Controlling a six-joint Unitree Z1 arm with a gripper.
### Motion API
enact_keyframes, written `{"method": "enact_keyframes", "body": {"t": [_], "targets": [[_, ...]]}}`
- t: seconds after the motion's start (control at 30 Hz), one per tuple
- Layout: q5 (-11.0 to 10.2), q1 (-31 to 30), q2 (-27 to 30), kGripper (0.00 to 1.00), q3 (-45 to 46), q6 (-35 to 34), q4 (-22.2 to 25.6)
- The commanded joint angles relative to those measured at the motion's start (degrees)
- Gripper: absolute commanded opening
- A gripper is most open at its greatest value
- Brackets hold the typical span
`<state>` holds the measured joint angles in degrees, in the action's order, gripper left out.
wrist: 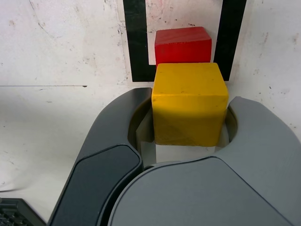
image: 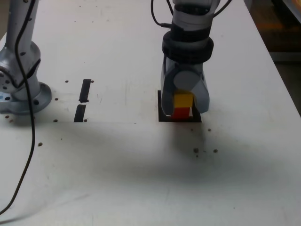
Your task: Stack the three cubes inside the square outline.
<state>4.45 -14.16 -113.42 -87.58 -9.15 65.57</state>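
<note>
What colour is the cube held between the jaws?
Yellow cube, clearest in the wrist view, just above the red cube.

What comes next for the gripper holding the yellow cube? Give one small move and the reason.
Probably lower slightly, then open. The gripper holds the yellow cube over the red cube, which sits inside the square outline; whether they already touch is unclear.

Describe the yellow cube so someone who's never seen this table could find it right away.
Start at the white table and find the black square outline near its middle, under the arm. The end effector there is shut on the yellow cube, directly above the red cube in the outline. It is the upper, yellow block.
</note>
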Motion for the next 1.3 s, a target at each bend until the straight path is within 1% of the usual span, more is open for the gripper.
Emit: {"method": "enact_keyframes", "body": {"t": [0.0, 0.53, 0.77, 1.27], "targets": [[0.03, -0.16, -0.13, 0.20, 0.17, -0.01, -0.15], [0.03, 0.01, -0.42, 0.28, 0.33, 0.34, -0.20], [0.00, 0.01, -0.50, 0.35, 0.27, 0.33, -0.19], [-1.25, 0.68, -0.27, 0.35, 1.05, 0.56, 0.17]]}}
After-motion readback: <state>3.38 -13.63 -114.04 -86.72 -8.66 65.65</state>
